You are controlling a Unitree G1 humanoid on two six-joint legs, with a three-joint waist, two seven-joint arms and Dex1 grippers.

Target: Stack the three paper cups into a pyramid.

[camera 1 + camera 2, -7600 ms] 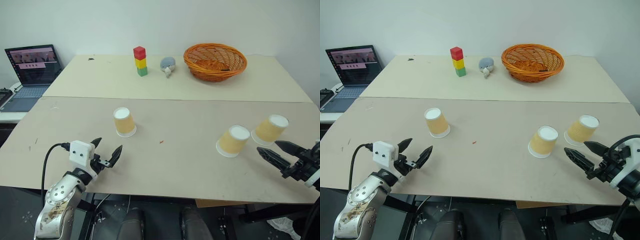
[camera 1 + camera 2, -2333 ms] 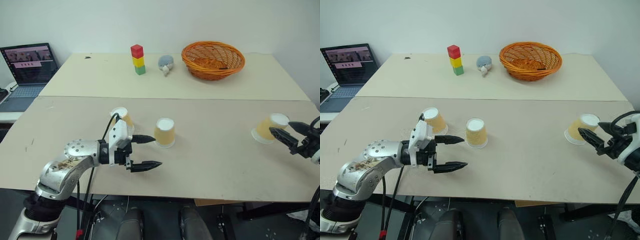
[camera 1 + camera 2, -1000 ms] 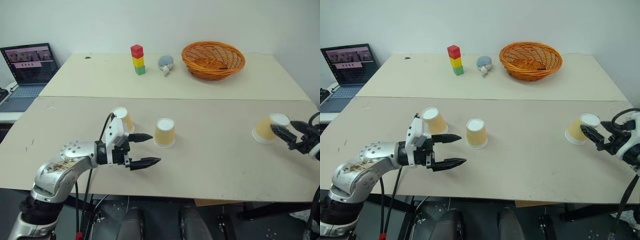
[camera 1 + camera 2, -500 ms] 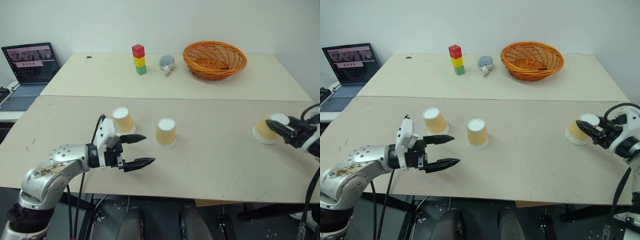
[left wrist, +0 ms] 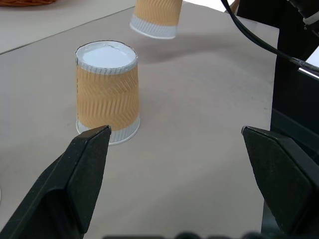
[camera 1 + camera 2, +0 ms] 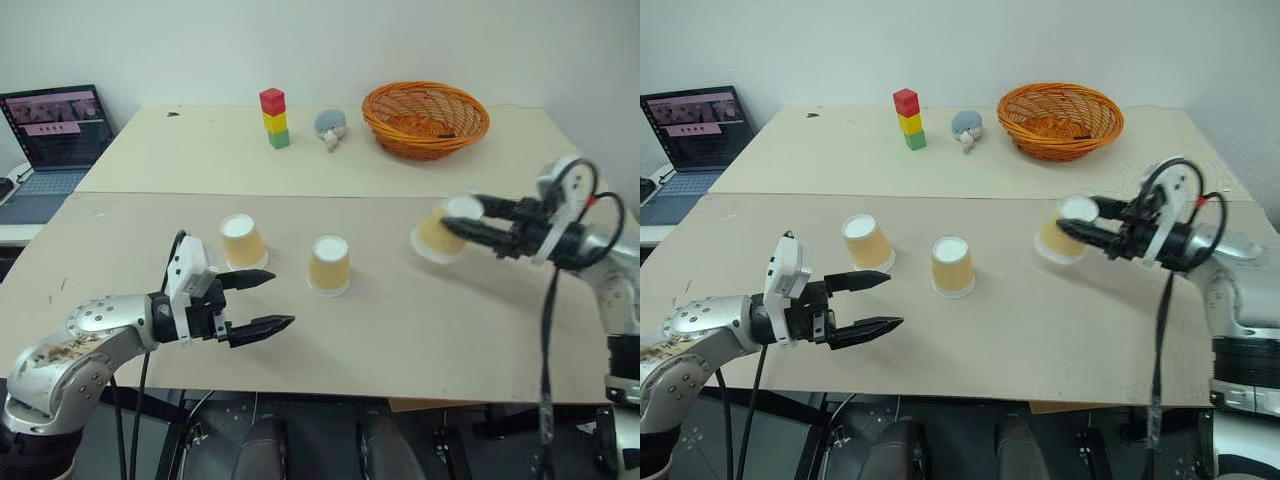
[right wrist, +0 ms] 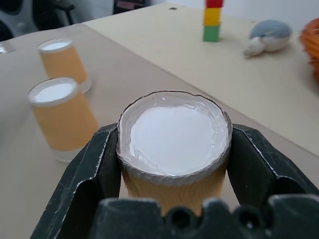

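Step in hand: transport of the third cup toward the two base cups. The right pincer (image 6: 1072, 232) is closed on the carried paper cup (image 6: 1058, 237), gripping it by the sides near its white base; the cup is inverted, tilted, and appears lifted clear of the bench (image 6: 400, 320). The left pincer (image 6: 262, 301) is spread wide and empty, hovering near the front of the base cups.

Base cups: the left base cup (image 6: 241, 241) and the right base cup (image 6: 329, 265) stand inverted on the bench, near each other but with a visible gap between them.

Next move, as judged: the gap looks too wide for one cup to bridge. The base cups likely need to be brought side by side first, or the carried cup will not seat on both. The carried cup must now be levelled and lowered onto the bench, right beside the right base cup.

Materials: the cups are tapered paper, tan-orange with a ribbed zigzag embossed wall and a white band at the rim. They are light and easily tipped or crushed. The bench surface is matte and pale. At the far side stand a red-yellow-green block tower (image 6: 274, 117), a small grey plush toy (image 6: 330, 127) and a woven orange basket (image 6: 425, 118).
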